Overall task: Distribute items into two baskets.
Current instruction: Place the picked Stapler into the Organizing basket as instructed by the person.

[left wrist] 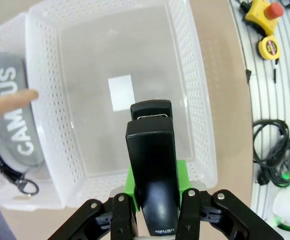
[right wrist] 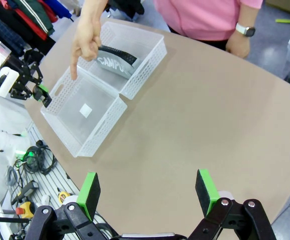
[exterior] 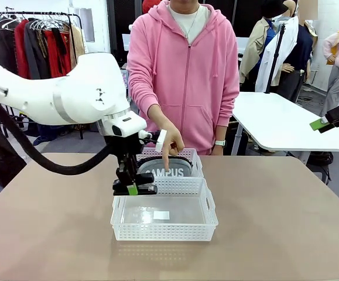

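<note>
Stapler [left wrist: 152, 170] pinched in left fingers [left wrist: 129, 187] above near basket [exterior: 207, 206], person's hand [exterior: 170, 142] alongside; right fingers [right wrist: 88, 192] spread.

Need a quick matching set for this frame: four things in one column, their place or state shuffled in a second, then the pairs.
Things:
1. stapler
2. pouch
3. near basket
4. right gripper

Places or states:
A. lies in the far basket, under the person's pointing finger
B. jaws open, nothing between them
C. holds nothing but a small white label
D. clamped in the left gripper, above the near basket's rim

Pairs: 1-D, 2-A, 3-C, 4-B
</note>
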`<action>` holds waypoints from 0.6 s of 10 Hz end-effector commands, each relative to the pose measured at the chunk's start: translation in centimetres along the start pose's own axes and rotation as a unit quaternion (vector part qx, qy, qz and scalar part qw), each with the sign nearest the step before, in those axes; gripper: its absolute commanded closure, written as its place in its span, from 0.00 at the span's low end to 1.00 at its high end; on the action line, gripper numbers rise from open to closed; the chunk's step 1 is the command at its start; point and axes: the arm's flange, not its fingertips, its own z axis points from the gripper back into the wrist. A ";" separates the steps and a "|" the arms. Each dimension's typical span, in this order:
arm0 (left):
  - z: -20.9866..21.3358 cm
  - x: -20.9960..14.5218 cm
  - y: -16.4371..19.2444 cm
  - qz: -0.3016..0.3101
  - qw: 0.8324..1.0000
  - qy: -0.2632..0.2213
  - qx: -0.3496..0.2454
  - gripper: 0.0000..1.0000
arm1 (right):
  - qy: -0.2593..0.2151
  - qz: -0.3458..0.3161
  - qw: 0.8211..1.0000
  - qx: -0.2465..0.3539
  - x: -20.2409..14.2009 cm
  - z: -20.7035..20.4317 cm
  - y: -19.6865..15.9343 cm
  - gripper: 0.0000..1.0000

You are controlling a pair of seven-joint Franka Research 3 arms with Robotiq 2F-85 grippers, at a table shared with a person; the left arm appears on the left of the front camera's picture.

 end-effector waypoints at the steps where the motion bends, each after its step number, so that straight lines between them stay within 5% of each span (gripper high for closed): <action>1: -0.8 1.0 1.3 0.007 1.000 -0.005 0.002 0.90 | -0.001 0.000 1.000 0.000 0.0 0.0 0.1 0.00; 6: -3.7 2.9 2.8 0.006 1.000 -0.025 0.008 0.90 | -0.001 0.000 1.000 0.000 0.0 0.0 0.1 0.00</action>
